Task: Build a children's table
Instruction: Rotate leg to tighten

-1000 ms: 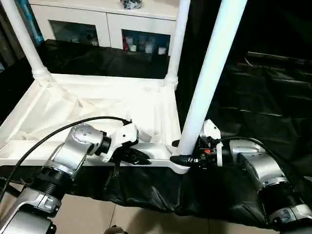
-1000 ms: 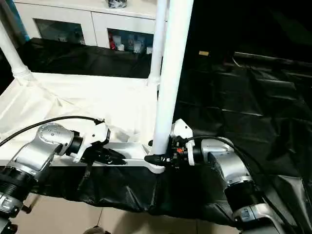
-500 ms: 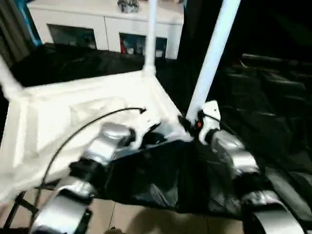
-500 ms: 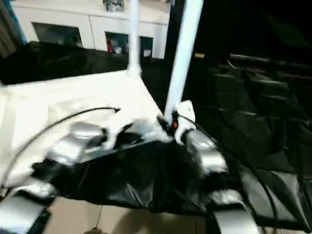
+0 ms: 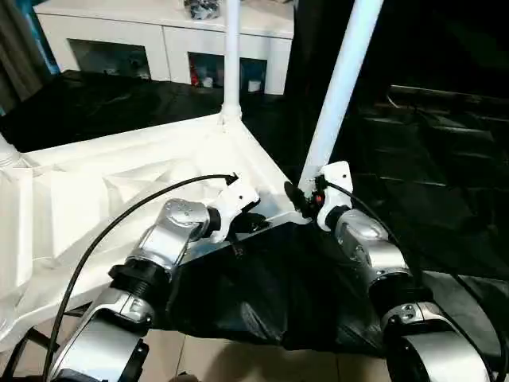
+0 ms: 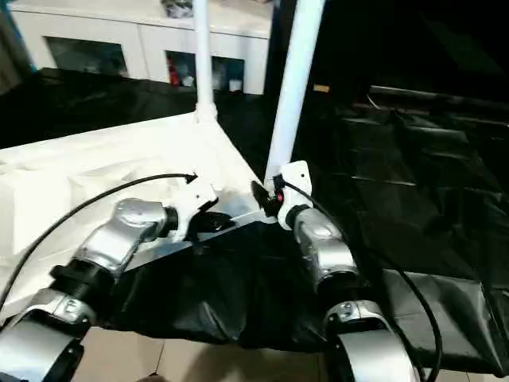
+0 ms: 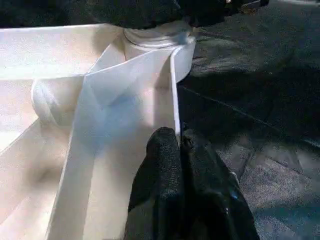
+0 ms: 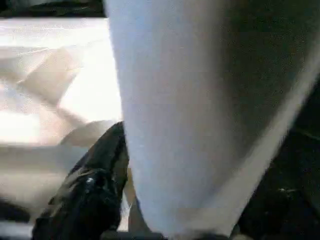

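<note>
The children's table lies upside down, its white ribbed top (image 5: 119,183) resting at a slant across a black-covered surface. Three tube legs stand in corner sockets: a far one (image 5: 231,56), a near right one (image 5: 343,79) and one at the left edge (image 5: 5,151). My left gripper (image 5: 258,224) is shut on the top's thin near rim (image 7: 174,90), just beside the near right corner socket (image 7: 157,42). At that corner my right gripper (image 5: 302,195) is closed around the base of the near right leg, with one black finger (image 8: 97,180) pressed against the tube.
A white cabinet with glass doors (image 5: 167,48) stands behind the table. Black sheeting (image 5: 421,167) covers the surface to the right and hangs over the near edge. Tiled floor (image 5: 215,358) shows below.
The table top has swung round with both grippers holding on. Its near right corner and leg have moved away from me, and the far leg has shifted left.
</note>
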Tool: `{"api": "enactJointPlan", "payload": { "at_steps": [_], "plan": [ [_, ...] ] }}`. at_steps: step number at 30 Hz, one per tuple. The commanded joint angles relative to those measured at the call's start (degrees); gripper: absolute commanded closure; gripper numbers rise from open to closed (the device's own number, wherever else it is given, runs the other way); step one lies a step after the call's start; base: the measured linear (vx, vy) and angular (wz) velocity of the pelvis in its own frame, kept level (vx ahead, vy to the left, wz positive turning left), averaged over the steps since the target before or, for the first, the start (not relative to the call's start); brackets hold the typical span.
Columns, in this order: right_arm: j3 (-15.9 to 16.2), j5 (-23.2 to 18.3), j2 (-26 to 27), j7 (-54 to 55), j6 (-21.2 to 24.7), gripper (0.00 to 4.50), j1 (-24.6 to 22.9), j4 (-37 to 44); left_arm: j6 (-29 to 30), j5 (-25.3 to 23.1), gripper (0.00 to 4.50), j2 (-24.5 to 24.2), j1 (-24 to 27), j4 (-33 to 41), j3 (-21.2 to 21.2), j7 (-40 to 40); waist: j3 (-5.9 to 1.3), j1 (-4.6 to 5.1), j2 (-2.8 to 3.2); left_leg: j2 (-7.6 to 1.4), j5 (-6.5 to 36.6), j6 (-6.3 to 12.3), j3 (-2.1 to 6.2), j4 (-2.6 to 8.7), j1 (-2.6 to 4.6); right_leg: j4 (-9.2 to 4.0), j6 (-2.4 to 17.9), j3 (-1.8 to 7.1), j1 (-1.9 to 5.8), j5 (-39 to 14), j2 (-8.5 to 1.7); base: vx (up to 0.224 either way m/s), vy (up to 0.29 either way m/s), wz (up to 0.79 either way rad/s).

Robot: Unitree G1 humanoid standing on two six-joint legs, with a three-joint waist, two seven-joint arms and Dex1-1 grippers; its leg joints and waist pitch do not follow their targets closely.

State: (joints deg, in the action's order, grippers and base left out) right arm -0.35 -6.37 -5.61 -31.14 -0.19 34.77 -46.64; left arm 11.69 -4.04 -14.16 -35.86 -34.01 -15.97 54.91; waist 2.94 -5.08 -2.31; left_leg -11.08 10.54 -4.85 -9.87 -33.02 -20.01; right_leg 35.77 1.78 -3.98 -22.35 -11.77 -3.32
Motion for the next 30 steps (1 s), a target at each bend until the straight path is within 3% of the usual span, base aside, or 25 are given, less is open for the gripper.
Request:
{"api": "enactJointPlan", "payload": {
  "at_steps": [1,5,12,15,16,22,30],
  "plan": [
    [5.7,0.3,0.2,-9.1,1.1,1.31,-2.2,1.5,-2.5,1.4,4.50,-0.1,0.9,3.1,-2.6,5.1,-3.34,-0.33,0.51,-2.34,9.4,2.63,0.63,3.66,-0.13,-4.62,11.4,3.39,2.92,-6.8,-5.32,0.000,0.000,0.00],
    [8.8,-1.1,-3.5,-20.5,1.5,1.20,-4.9,6.3,-3.3,2.5,4.50,-2.9,2.3,5.3,-2.8,9.7,-3.24,-0.27,0.51,-2.47,9.3,3.70,0.60,3.69,-0.15,-4.54,11.9,3.33,2.99,-5.9,-5.19,0.000,0.000,0.00],
    [12.8,-1.5,-9.2,-34.2,2.7,1.20,-7.8,11.0,-4.8,4.2,4.50,-6.6,3.6,7.3,-2.9,16.3,-3.04,-0.45,0.33,-2.65,11.3,2.99,0.64,3.86,0.10,-4.99,11.6,3.29,2.79,-11.6,-5.29,0.000,0.000,0.00],
    [14.4,-2.5,-11.7,-40.0,4.4,1.52,-9.3,14.0,-5.0,5.3,4.50,-8.4,4.4,9.0,-3.0,19.4,-3.12,-0.80,0.48,-2.74,10.0,3.54,0.57,3.74,-0.04,-4.73,11.7,3.32,2.86,-9.6,-5.25,0.000,0.000,0.00],
    [14.7,-2.7,-12.1,-40.8,4.9,1.57,-9.6,14.5,-4.8,5.6,4.50,-8.8,4.7,9.5,-3.1,20.3,-3.15,-1.02,0.41,-2.77,9.1,3.93,0.50,3.67,-0.09,-4.47,12.1,3.23,2.91,-7.6,-5.08,0.000,0.000,0.00],
    [14.9,-3.4,-13.1,-43.1,6.6,2.15,-10.2,16.6,-4.8,6.4,4.50,-10.6,5.7,11.0,-2.7,22.8,-3.08,-1.48,0.32,-2.80,9.9,3.18,0.50,3.77,0.17,-4.70,11.8,3.24,2.71,-10.0,-5.22,0.000,0.000,0.00],
    [14.5,-4.2,-12.3,-42.6,8.5,2.20,-11.0,17.6,-3.7,6.2,4.50,-9.9,5.6,10.3,-2.1,21.2,-3.13,-1.42,0.05,-2.63,9.1,3.10,0.48,3.69,0.10,-4.73,11.1,3.26,2.70,-10.7,-5.23,0.000,0.000,0.00]
  ]
}}
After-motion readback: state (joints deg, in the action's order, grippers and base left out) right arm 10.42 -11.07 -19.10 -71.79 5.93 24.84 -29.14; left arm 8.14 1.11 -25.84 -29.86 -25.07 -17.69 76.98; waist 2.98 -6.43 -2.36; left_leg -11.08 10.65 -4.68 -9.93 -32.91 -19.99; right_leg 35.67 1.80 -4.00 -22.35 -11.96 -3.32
